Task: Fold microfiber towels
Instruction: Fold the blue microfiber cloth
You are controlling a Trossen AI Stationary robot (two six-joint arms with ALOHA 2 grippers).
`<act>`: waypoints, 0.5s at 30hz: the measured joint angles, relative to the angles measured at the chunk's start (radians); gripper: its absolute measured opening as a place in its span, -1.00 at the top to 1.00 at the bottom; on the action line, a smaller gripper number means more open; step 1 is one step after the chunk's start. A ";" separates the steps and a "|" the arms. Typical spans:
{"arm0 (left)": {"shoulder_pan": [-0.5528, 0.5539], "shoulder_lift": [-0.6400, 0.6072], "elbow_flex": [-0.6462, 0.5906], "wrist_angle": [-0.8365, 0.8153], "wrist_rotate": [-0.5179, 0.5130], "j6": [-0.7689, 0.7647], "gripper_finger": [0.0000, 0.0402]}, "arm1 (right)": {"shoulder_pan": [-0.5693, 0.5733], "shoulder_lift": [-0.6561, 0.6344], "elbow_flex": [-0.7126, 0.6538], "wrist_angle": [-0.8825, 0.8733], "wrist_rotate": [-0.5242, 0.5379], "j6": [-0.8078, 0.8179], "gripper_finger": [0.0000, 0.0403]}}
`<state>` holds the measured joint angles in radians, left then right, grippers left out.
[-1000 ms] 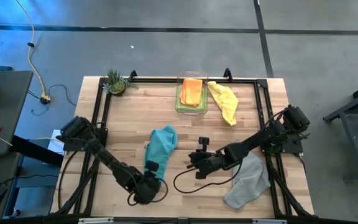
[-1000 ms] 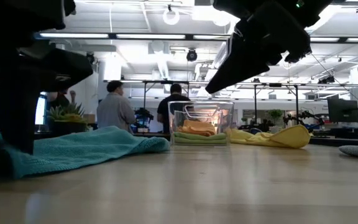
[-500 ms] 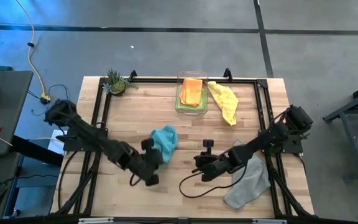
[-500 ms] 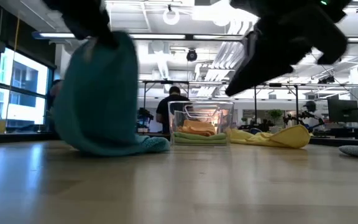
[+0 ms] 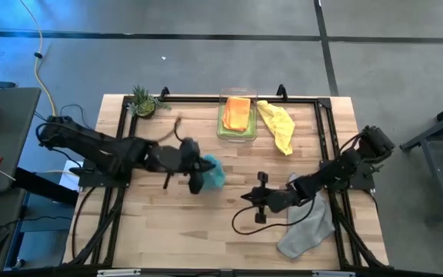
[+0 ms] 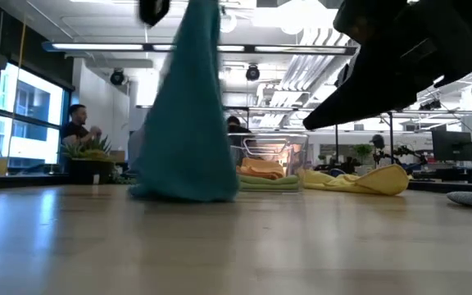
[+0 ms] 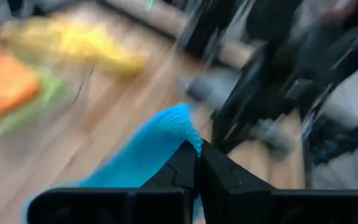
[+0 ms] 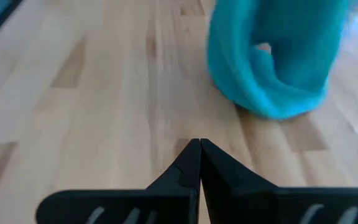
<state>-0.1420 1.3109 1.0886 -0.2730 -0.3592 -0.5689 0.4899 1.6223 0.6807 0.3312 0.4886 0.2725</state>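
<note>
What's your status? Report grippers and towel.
Left gripper shut on teal towel, lifted, lower edge on table. Right gripper shut, empty, beside. Nothing in the way.

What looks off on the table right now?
The teal towel hangs bunched from the shut left gripper, only its bottom edge on the wood, not spread for folding. The yellow towel lies crumpled beside the bin. The grey towel sits rumpled under the right arm, near the table edge.
</note>
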 joint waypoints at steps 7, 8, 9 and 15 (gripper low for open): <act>-0.028 -0.083 0.001 0.107 0.036 0.023 1.00 | 0.028 -0.089 0.011 -0.075 0.035 0.000 1.00; -0.043 -0.088 0.000 0.102 0.033 0.023 1.00 | 0.034 -0.112 0.009 -0.114 0.047 0.000 1.00; -0.059 -0.081 0.006 0.129 0.028 0.022 1.00 | 0.039 -0.127 0.009 -0.128 0.062 0.001 1.00; -0.163 -0.046 0.025 0.169 0.043 -0.020 1.00 | 0.042 -0.207 0.010 -0.207 0.064 0.015 1.00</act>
<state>-0.3055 1.2650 1.1141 -0.1040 -0.3164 -0.5887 0.5316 1.4148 0.6910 0.1239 0.5529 0.2877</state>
